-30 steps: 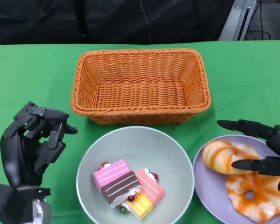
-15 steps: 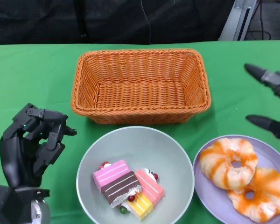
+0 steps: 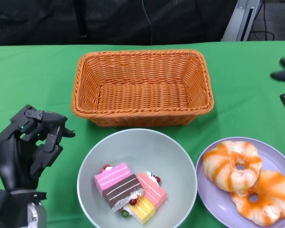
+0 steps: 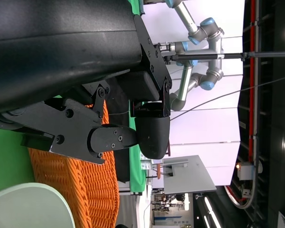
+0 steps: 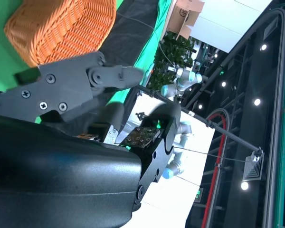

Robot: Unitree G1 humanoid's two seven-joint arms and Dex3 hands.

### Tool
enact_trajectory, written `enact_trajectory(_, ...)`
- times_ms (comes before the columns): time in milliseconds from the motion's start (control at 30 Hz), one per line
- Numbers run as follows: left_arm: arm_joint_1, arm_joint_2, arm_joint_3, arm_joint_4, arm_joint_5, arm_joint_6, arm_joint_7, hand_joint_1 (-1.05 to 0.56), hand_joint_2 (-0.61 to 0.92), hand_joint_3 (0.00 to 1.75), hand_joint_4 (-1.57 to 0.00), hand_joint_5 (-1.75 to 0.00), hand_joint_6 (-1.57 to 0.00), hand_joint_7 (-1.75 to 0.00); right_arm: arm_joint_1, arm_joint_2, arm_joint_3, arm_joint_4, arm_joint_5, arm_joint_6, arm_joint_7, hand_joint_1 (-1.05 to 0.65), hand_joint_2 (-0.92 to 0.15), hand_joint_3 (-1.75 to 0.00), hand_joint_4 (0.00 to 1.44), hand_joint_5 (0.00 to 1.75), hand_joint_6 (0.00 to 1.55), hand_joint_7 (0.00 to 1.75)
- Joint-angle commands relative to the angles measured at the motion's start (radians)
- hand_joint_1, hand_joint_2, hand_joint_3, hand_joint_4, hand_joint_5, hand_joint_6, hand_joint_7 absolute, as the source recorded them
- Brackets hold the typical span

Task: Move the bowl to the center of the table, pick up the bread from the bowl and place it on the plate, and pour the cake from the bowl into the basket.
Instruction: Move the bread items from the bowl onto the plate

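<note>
Green tablecloth (image 3: 33, 71); black curtain (image 3: 109, 21) behind; ceiling spotlights (image 5: 257, 102); potted plant (image 5: 167, 54).

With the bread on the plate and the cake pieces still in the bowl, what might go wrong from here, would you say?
1. The bowl sits right against the basket, so tipping it may knock the basket's near wall.
2. The cake pieces lie loose toward the bowl's near side; they may slide out unevenly or miss.
3. The plate with the bread nearly touches the bowl, so lifting could nudge it.

The head camera is looking down at the desk (image 3: 33, 76); both wrist cameras, tilted sideways, are sharing the basket (image 3: 142, 85).
</note>
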Motion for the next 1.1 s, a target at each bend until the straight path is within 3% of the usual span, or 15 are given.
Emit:
enact_trajectory(33, -0.005, 0.020, 0.005, 0.004, -0.003, -0.020, -0.011, -0.14, 0.92, 0.36, -0.84, -1.36, -0.91, -0.99, 0.001, 0.016, -0.029, 0.033, -0.009, -0.045, 0.004, 0.15, -0.58, -1.19, 0.76, 1.57, 0.75, 1.20)
enact_trajectory(133, -0.002, 0.026, 0.001, 0.007, 0.007, -0.031, -0.016, -0.16, 0.92, 0.35, -0.83, -1.37, -0.91, -0.99, -0.002, 0.024, -0.033, 0.055, -0.014, -0.063, 0.018, 0.13, -0.61, -1.16, 0.75, 1.63, 0.71, 1.30)
enact_trajectory(400, 0.011, 0.069, -0.010, 0.015, 0.124, -0.097, 0.017, -0.15, 0.92, 0.38, -0.77, -1.37, -0.86, -1.01, 0.011, 0.032, -0.028, 0.038, -0.026, -0.020, 0.020, 0.10, -0.62, -1.13, 0.68, 1.68, 0.65, 1.34)
enact_trajectory(733, 0.026, 0.076, -0.029, 0.008, 0.153, -0.129, 0.036, -0.15, 0.92, 0.33, -0.81, -1.29, -0.91, -0.92, 0.090, 0.085, -0.011, -0.024, 0.002, 0.032, 0.039, 0.04, -0.58, -1.19, 0.76, 1.64, 0.65, 1.36)
enact_trajectory(900, 0.024, 0.079, -0.031, 0.020, 0.164, -0.146, 0.048, -0.14, 0.92, 0.35, -0.81, -1.30, -0.91, -0.93, 0.146, 0.112, 0.011, -0.070, 0.012, 0.107, 0.040, 0.00, -0.69, -0.96, 0.70, 1.62, 0.64, 1.29)
enact_trajectory(1100, 0.027, 0.081, -0.036, 0.024, 0.163, -0.145, 0.054, -0.15, 0.92, 0.34, -0.80, -1.31, -0.90, -0.95, 0.148, 0.138, 0.020, -0.066, -0.037, 0.107, 0.014, 0.00, -0.74, -0.84, 0.69, 1.61, 0.64, 1.30)
